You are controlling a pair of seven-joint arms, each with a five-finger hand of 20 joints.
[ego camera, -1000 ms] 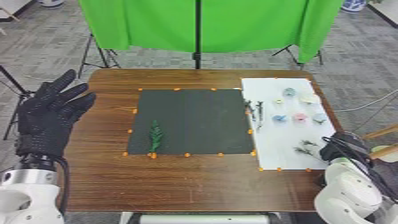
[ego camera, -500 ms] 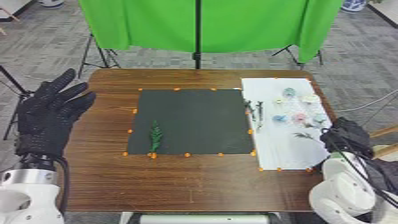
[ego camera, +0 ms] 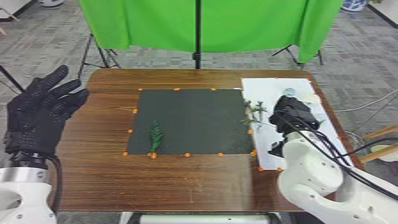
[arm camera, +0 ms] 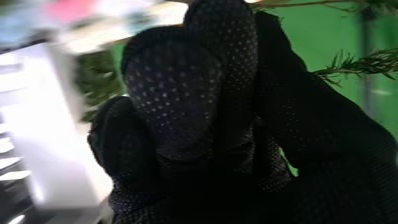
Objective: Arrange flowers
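Here, the right hand (ego camera: 295, 115), a sprig in its grip, blocked part of the white board (ego camera: 263, 90); a green sprig (ego camera: 156, 138) lay on the dark mat (ego camera: 194, 119), the left hand (ego camera: 37, 112) spread wide.

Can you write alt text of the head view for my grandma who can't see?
A robot's right hand is over a white sheet with sprigs; a leafy green sprig lies on a dark mat. The left hand hangs open.

Robot lab, looks like: green backdrop (ego camera: 142, 25), black pole (ego camera: 198, 30), grey carpet (ego camera: 53, 42), white robot arms (ego camera: 306, 167) at table (ego camera: 178, 185).
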